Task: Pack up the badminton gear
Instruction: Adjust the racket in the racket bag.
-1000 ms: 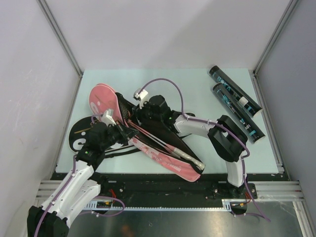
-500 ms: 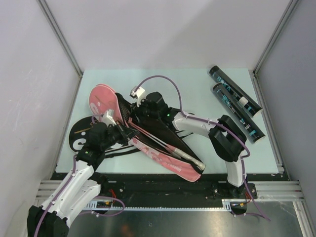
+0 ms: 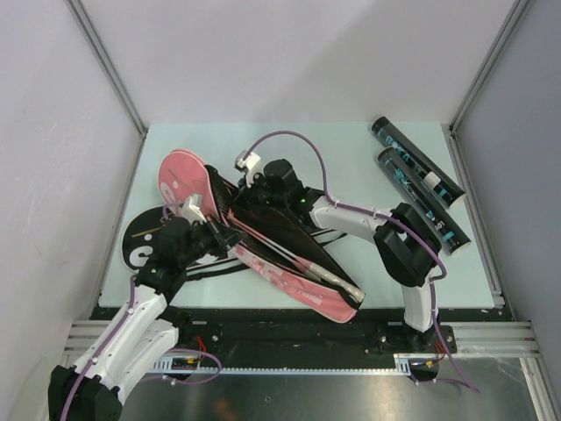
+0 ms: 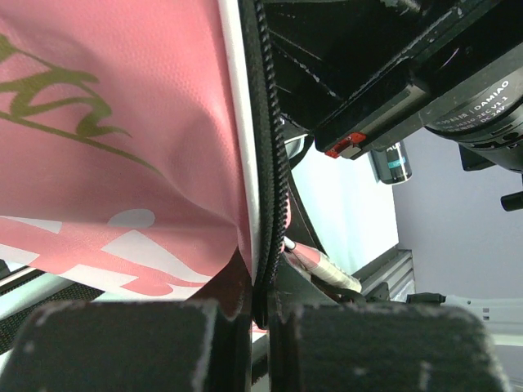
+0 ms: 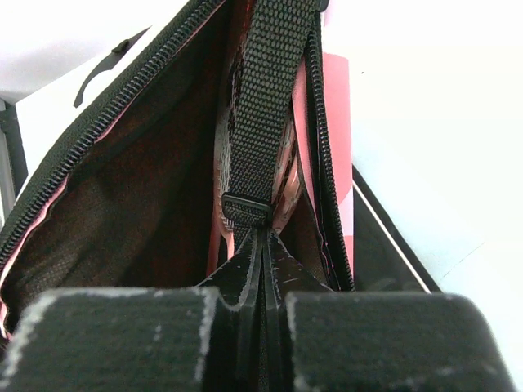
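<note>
A pink-and-white racket bag point(image 3: 181, 175) lies open at the table's left-middle, its dark lining point(image 3: 285, 230) showing. Rackets lie in it, thin shafts point(image 3: 279, 253) and a pale handle point(image 3: 339, 283) pointing to the near edge. My left gripper point(image 3: 219, 235) is shut on the bag's zipper edge point(image 4: 270, 163), next to the pink flap point(image 4: 122, 122). My right gripper point(image 3: 242, 198) is shut on the bag's black webbing strap point(image 5: 268, 106) inside the opening point(image 5: 122, 204). Two dark tubes point(image 3: 419, 185) with teal print lie at the back right. No shuttlecocks are in view.
A black cover with white print point(image 3: 143, 244) lies under the left arm. Metal frame posts point(image 3: 110, 70) and white walls stand on three sides. The rail point(image 3: 289, 333) runs along the near edge. One tube's end point(image 4: 394, 162) shows in the left wrist view.
My right gripper has closed on the strap, and its cable loop has risen. The left gripper has held still on the zipper edge.
</note>
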{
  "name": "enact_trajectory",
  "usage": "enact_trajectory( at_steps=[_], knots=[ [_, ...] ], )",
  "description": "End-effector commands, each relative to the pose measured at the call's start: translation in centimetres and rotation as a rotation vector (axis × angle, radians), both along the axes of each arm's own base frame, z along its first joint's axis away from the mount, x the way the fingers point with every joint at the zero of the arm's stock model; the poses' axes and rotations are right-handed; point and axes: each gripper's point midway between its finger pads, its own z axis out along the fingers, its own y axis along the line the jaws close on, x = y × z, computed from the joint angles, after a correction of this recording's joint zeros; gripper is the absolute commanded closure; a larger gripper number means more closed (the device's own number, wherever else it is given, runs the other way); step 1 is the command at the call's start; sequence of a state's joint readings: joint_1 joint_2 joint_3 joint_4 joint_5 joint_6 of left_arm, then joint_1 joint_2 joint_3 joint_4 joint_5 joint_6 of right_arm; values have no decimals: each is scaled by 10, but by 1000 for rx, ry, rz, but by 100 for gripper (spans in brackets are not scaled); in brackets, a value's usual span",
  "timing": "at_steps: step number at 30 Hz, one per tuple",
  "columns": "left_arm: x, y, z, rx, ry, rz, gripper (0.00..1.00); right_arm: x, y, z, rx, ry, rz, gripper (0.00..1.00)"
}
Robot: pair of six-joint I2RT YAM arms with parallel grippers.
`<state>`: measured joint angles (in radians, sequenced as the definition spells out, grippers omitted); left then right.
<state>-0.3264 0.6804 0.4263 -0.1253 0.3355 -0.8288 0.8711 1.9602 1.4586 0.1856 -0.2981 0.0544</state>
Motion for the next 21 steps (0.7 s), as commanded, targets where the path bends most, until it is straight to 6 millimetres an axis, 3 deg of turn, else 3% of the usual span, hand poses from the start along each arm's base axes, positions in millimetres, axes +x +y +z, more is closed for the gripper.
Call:
enact_trajectory(
  at_steps=[1,4,5,6,7,12,14,18,20,21],
  knots=[
    [-2,-5,10,-9,-37,-35,100,5,5,7,14,-64,-21,100],
    [-2,-4,9,-8,-35,-32,100,0,2,12,8,-62,-19,99],
    [-2,-5,9,-8,-37,-35,100,-1,1,13,12,-59,-20,86],
    [-2,-5,9,-8,-34,-36,100,-3,-2,5,4,-50,-25,56],
    [-2,-5,9,-8,-33,-39,100,-1,-2,3,4,-55,-32,50],
    [-3,-5,9,-11,-35,-37,100,-4,2,-11,-5,-34,-21,46],
    [-3,-5,11,-12,-39,-39,100,-3,4,-13,-4,-43,-24,46],
    [-3,-5,10,-8,-36,-40,99,2,-2,-8,-10,-46,-51,79],
    [-2,-5,9,-7,-33,-35,100,2,-6,-5,-18,-43,-61,85],
    [-2,-5,9,-6,-32,-34,100,0,-9,2,-18,-48,-63,96]
  ],
)
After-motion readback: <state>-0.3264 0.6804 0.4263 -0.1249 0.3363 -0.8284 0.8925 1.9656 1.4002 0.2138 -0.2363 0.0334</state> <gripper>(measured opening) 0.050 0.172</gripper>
